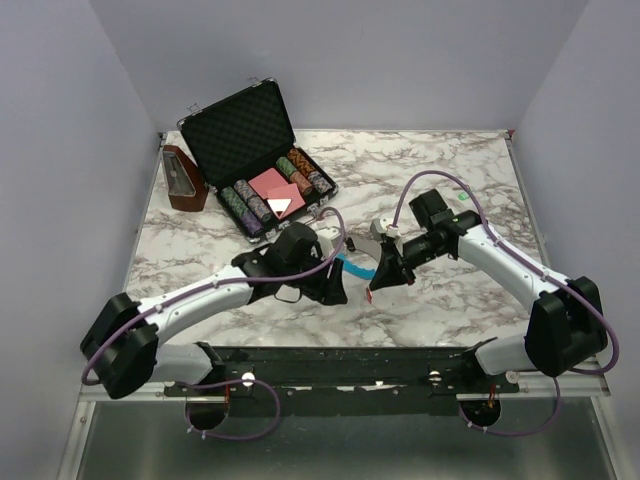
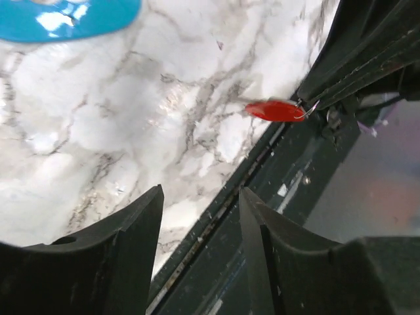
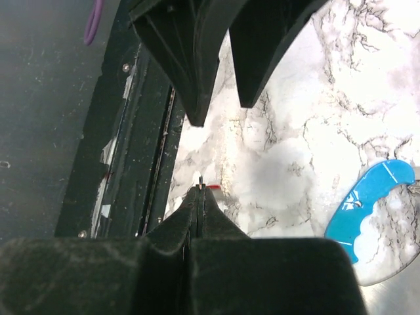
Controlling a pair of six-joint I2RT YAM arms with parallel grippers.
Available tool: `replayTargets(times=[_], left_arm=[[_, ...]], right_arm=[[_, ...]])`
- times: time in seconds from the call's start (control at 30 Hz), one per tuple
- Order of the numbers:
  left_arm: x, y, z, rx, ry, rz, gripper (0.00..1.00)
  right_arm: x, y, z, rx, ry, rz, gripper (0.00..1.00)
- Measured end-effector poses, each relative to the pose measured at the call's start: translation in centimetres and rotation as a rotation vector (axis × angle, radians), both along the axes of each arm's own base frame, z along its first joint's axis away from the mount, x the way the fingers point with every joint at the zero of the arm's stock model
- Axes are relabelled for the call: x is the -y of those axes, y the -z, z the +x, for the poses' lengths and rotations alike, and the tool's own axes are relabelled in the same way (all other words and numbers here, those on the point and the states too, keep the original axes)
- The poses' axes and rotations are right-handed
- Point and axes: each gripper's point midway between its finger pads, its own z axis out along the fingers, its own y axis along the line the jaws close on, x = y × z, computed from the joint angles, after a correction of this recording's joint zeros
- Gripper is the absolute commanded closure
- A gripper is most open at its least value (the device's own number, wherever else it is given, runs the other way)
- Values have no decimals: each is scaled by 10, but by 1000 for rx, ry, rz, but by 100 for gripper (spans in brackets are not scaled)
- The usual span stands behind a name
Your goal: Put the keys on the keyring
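Marble desk under both my arms, walled in pale lilac, with an open poker-chip case at the back left.

By my reading the task is barely begun, and no key is on the ring. My right end effector is pressed tight together, and from the left wrist it seems to pinch the red key by its thin metal part, the red head sticking out sideways. The key is off the desk, over the marble. I cannot find the blue key in any view.

The keyring shows mainly as its bright blue curved section, lying flat on the marble between my two wrists. It is near the red key but clearly apart from it, to the far side. I cannot make out its coil or its end clips.

My left end effector is spread wide and empty, hovering close opposite the right one, with the keyring just beside it and untouched. Left to do: steady the ring, thread the red key, then find and thread the blue.
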Motion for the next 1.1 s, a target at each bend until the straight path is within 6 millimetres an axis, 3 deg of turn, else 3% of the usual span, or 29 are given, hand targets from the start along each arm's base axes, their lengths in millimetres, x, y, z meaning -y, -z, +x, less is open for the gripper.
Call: replayTargets(times=[0.1, 0.3, 0.5, 0.57, 0.63, 0.73, 0.87, 0.93, 1.1], left_arm=[[-14, -2, 3, 70, -65, -19, 39], [-26, -32, -5, 330, -66, -301, 1], [-43, -37, -22, 544, -64, -555, 1], [-47, -46, -26, 574, -75, -616, 1], [-48, -70, -25, 586, -96, -691, 1], [-49, -111, -17, 559, -135, -774, 2], [-46, -147, 0, 392, -173, -832, 10], [-42, -149, 7, 262, -189, -841, 11], [-32, -121, 1, 17, -181, -784, 12]], right_arm=[[-1, -1, 1, -7, 7, 1, 99], [-3, -5, -1, -34, 12, 17, 98], [-5, -10, -4, -54, 1, 44, 97], [-5, -10, -5, -56, -2, 50, 97], [-6, -12, -6, -58, -5, 57, 97], [-6, -12, -6, -61, -7, 63, 97], [-7, -13, -6, -63, -9, 67, 97], [-7, -13, -7, -64, -10, 68, 97], [-7, -14, -7, -64, -10, 69, 97]])
